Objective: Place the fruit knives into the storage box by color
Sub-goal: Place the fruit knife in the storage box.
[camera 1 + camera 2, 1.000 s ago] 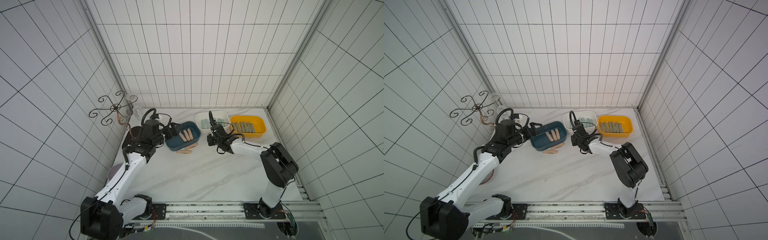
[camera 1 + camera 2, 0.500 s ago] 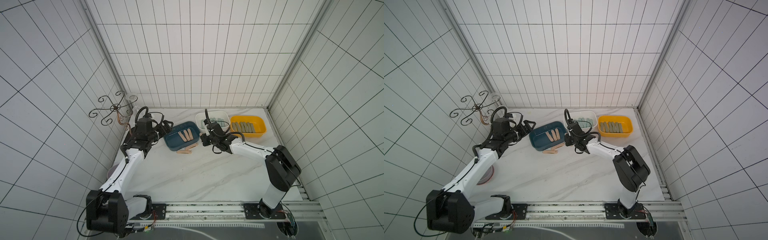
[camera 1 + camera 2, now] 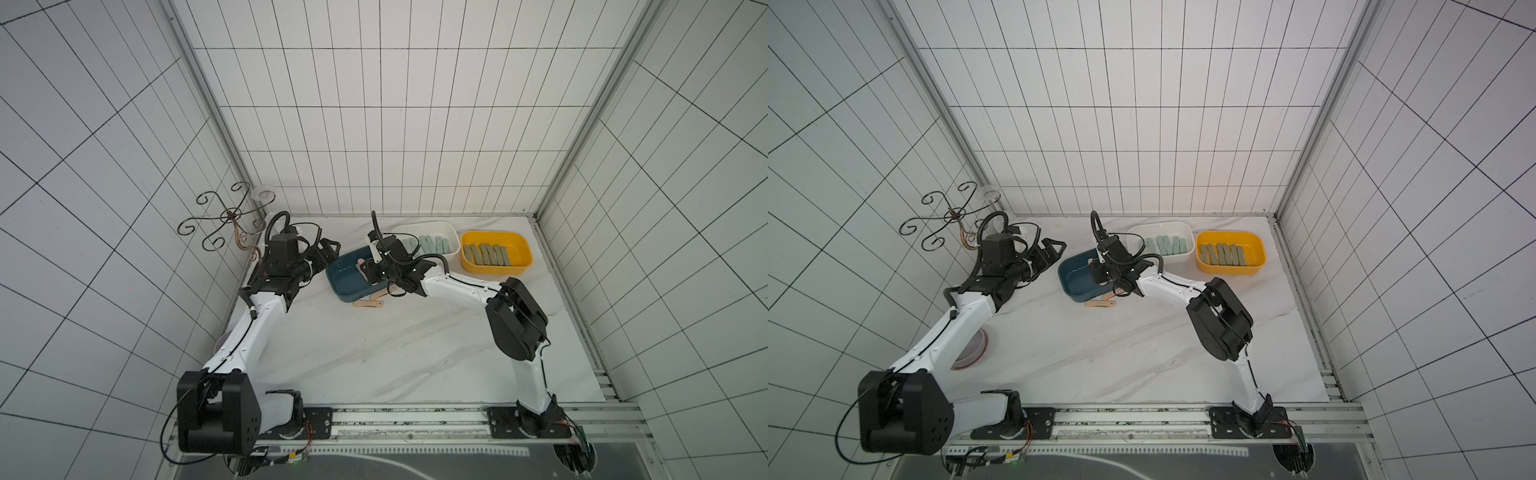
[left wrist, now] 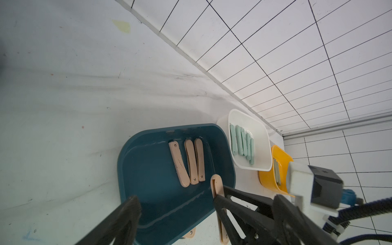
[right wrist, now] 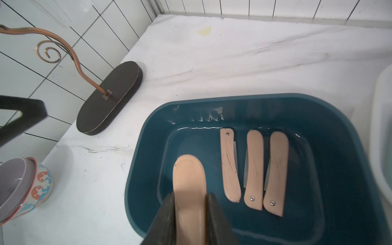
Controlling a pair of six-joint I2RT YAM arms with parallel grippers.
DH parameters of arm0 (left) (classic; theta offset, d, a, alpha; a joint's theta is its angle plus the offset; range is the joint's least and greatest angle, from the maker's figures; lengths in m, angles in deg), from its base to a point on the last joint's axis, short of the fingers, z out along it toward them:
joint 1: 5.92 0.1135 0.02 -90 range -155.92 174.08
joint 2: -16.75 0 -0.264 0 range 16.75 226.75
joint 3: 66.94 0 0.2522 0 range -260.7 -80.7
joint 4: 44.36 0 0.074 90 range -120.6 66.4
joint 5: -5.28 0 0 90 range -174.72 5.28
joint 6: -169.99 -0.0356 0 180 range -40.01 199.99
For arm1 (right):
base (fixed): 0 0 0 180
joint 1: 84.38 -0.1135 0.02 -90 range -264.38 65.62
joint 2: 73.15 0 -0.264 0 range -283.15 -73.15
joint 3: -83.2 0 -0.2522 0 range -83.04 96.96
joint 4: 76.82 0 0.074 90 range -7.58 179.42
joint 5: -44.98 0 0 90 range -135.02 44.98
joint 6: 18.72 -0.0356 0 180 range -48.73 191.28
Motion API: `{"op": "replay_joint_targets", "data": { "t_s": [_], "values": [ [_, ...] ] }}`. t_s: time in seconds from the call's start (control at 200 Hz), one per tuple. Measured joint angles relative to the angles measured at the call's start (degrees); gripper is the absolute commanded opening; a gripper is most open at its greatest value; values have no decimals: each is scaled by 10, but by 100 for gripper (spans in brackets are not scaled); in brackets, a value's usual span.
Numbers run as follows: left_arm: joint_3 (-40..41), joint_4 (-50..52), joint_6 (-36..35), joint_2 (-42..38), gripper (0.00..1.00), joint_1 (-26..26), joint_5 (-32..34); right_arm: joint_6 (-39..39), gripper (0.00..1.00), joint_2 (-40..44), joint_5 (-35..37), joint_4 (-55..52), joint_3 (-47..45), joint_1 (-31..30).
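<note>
A top view shows the left gripper (image 3: 329, 252), fingers spread wide, at the upper-left corner of the blue box (image 3: 338, 286) near frame centre. The left wrist view shows three peach knives (image 4: 191, 162) side by side inside that box. In the right wrist view the right gripper (image 5: 189, 198) clamps a fourth peach knife (image 5: 189, 176) between its fingers, over the box beside those three.

White links (image 3: 251, 328), black joints (image 3: 515, 326), corrugated black cables (image 4: 364, 207), black left gripper (image 3: 333, 252), right gripper (image 5: 189, 198).
</note>
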Motion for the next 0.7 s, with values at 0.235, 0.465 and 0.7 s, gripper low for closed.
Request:
{"op": "replay_joint_targets", "data": {
  "t_s": [0.235, 0.465, 0.7],
  "values": [
    [-2, 0, -3, 4, 97, 6, -6, 2, 26, -90, -12, 15, 67, -3],
    [-3, 0, -7, 4, 97, 10, -9, 11, 27, -134, -13, 23, 107, -3],
    [-3, 0, -8, 4, 97, 11, -12, 18, 28, -170, -13, 26, 134, -4]
  ]
}}
